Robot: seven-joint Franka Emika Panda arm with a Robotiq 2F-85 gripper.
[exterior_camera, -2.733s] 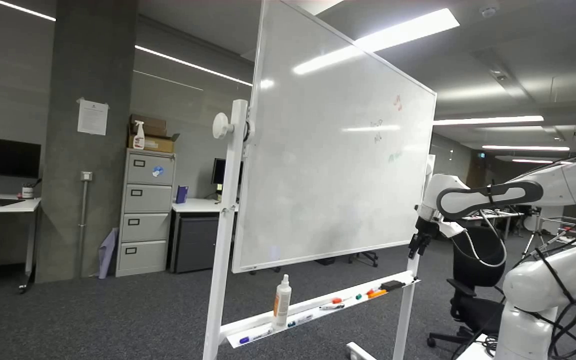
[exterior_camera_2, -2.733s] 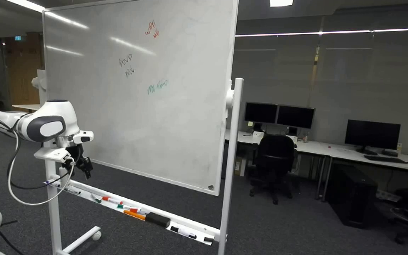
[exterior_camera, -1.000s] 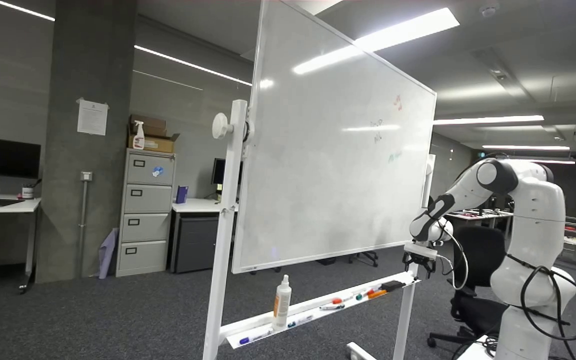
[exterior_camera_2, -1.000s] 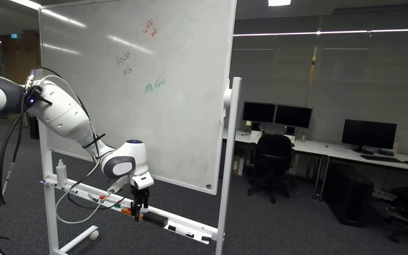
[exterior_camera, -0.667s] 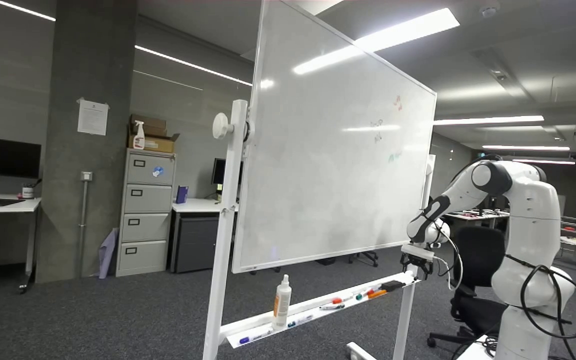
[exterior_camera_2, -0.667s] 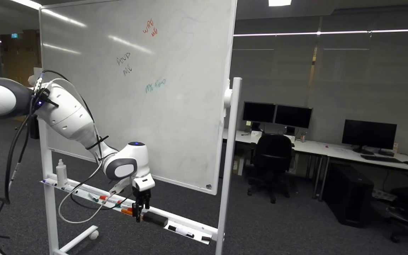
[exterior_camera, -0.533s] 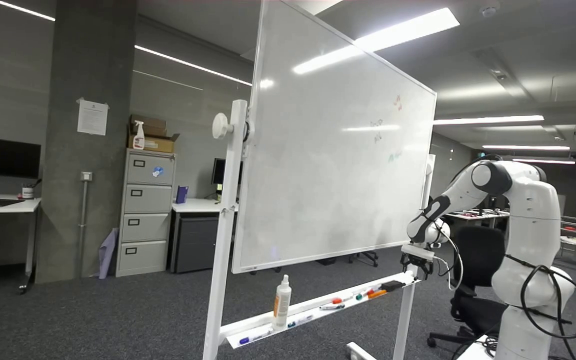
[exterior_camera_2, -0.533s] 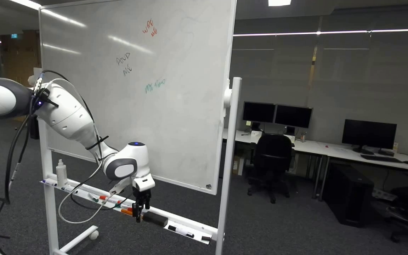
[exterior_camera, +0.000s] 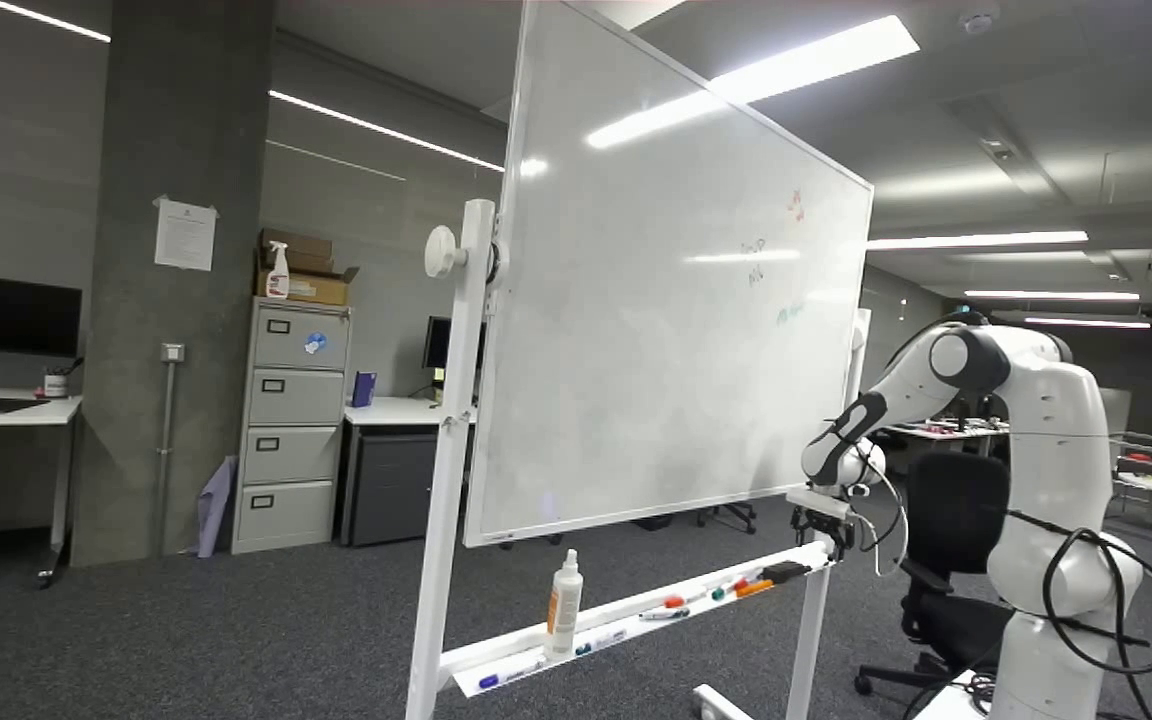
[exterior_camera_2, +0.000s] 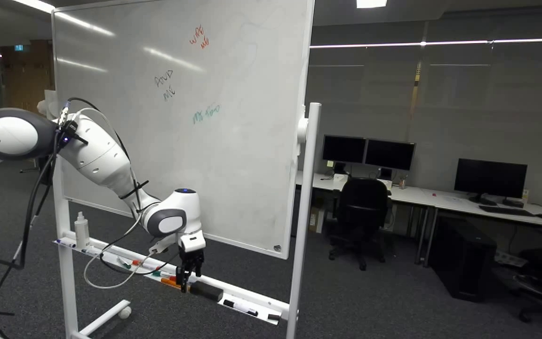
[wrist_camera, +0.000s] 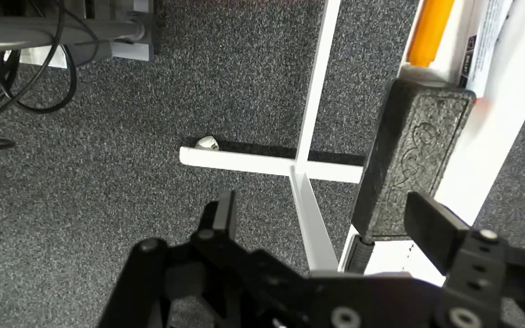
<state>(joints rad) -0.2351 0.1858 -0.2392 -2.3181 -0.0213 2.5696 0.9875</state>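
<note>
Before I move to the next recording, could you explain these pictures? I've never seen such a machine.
The machine is a white jointed robot arm ending in a black two-fingered gripper. Both exterior views come from cameras outside the robot; the wrist view from one on its wrist, looking down past the gripper. Near the arm stands a large rectangular whiteboard bearing red, black and green handwriting. The narrow white tray below it carries a black rectangular eraser, an orange marker, several white-bodied markers and a white bottle with an orange label. Nothing is held: the gripper's jaws stand open by the eraser; whether they touch it, I cannot tell.
</note>
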